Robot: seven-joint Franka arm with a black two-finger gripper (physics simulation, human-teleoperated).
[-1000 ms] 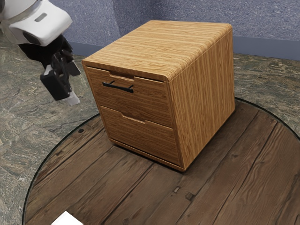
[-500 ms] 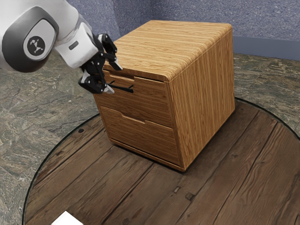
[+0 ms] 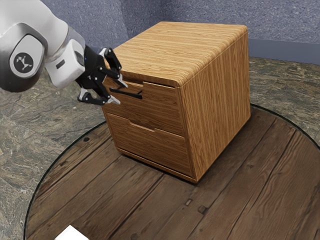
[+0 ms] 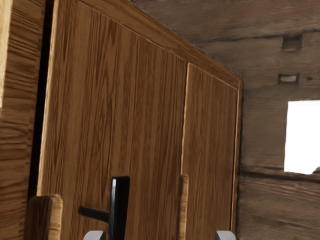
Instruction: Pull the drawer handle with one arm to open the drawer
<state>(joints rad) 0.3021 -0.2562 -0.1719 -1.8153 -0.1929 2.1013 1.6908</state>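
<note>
A wooden cabinet (image 3: pixel 200 75) with two drawers stands on a round plank platform. The upper drawer front (image 3: pixel 150 102) carries a thin black bar handle (image 3: pixel 126 93) and looks flush with the cabinet. My black gripper (image 3: pixel 115 90) is at the handle's end nearer the exterior view's left, open, with one finger above the bar and one below. In the wrist view the handle (image 4: pixel 120 205) stands close ahead between the two pale fingertips (image 4: pixel 95 234), nearer to one of them and apart from both.
The lower drawer (image 3: pixel 150 142) sits under the upper one. A white flat object (image 3: pixel 70 233) lies at the platform's near edge, also visible as a white patch (image 4: pixel 302 135) in the wrist view. Stone floor surrounds the platform (image 3: pixel 240 200).
My hand swung up from the exterior view's left to the handle, then eased slightly back and down. The drawer has not moved.
</note>
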